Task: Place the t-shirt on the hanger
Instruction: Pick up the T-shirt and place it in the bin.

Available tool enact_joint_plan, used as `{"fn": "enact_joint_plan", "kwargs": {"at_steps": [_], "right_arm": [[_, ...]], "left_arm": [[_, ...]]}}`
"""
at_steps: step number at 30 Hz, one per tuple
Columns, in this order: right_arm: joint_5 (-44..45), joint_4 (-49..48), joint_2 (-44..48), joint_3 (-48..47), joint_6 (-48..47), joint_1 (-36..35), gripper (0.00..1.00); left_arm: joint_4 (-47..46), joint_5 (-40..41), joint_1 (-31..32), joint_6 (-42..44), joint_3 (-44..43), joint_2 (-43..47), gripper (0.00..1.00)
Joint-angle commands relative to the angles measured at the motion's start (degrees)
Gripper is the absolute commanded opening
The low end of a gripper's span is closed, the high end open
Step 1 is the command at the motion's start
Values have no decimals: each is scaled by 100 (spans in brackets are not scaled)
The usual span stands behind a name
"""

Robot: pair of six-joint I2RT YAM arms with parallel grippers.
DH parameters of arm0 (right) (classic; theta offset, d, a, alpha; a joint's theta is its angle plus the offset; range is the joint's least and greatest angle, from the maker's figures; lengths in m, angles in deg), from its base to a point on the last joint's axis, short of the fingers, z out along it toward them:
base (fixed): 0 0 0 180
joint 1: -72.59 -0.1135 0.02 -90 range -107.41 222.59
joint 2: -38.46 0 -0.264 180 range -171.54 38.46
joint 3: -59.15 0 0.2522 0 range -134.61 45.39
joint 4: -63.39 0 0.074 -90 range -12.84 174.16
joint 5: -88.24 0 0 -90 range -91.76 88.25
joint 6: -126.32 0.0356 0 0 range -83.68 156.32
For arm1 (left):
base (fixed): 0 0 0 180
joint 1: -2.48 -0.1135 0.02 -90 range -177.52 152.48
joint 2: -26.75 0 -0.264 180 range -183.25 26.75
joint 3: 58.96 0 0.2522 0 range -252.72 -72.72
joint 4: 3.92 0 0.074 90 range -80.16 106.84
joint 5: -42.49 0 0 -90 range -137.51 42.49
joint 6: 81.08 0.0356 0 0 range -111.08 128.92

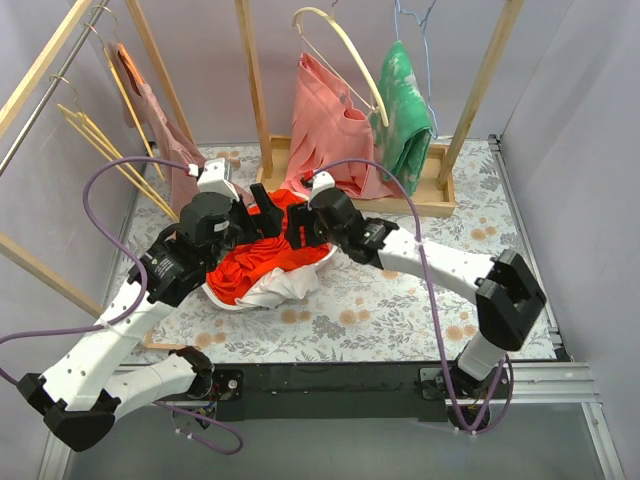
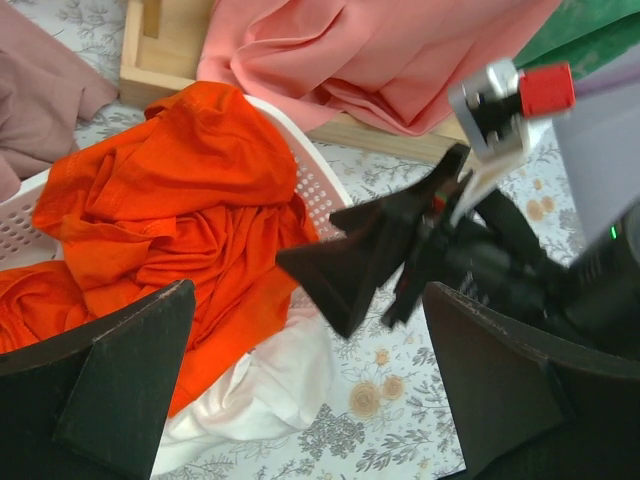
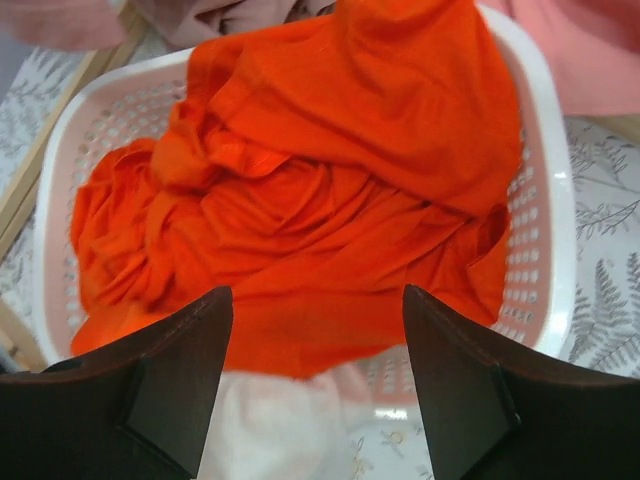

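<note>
- The surface (image 1: 400, 300), covered in a floral print, fills the space between the walls; the two arm bases sit at its near edge.
- A wooden rack (image 1: 255, 80) stands at the far side. A salmon-pink garment (image 1: 330, 120) and a green garment (image 1: 405, 110) hang from it, the green one to the right.
- The left arm (image 1: 110, 340) and right arm (image 1: 450, 265) both reach in to the middle, and their heads come close together over one spot.
- A white perforated basket (image 3: 545, 200) sits mid-surface, just near the rack's base.
- The t-shirt (image 3: 330, 170), bright red-orange, lies crumpled in that basket and fills most of it, heaped up towards the far rim.
- A white cloth (image 1: 285, 288) shows from under the shirt and spills over the basket's near rim.
- A mauve garment (image 1: 150, 110) hangs on the rail along the left side.
- The pale-yellow hangers (image 1: 120, 165) hang bare from the same rail, well apart from the shirt.
- A thick cream curved hanger (image 1: 350, 50) arches over the pink garment.
- The left pincer (image 1: 268, 218) is spread wide above the basket, with nothing between its fingers.
- The right pincer (image 3: 315, 295) is likewise spread wide, above the shirt's near folds, gripping nothing; I cannot tell whether it touches the fabric.
</note>
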Motion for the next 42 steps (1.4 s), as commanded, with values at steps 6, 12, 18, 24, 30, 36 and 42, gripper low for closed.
{"fn": "enact_joint_plan", "kwargs": {"at_steps": [6,12,18,24,30,36,42], "right_arm": [[-114,-348,-1736,-1758,-443,405,79],[-158,-506,-2572,-2137,-408,396,79],[-193,-533,-2959,-1918,-355,379,65],[44,-489,-2065,-1268,-241,370,1],[360,-410,-570,-468,-197,361,1],[422,-146,301,-677,-319,344,1],[571,-32,828,-1450,-539,317,1]], "left_arm": [[416,324,-9,-157,151,57,98],[478,227,-9,-280,354,146,98],[496,306,-9,-333,547,189,98],[443,429,-9,-526,766,242,98],[364,464,-18,-614,899,207,98],[328,770,-18,-885,969,102,98],[601,1211,-219,-1317,987,-48,98]]}}
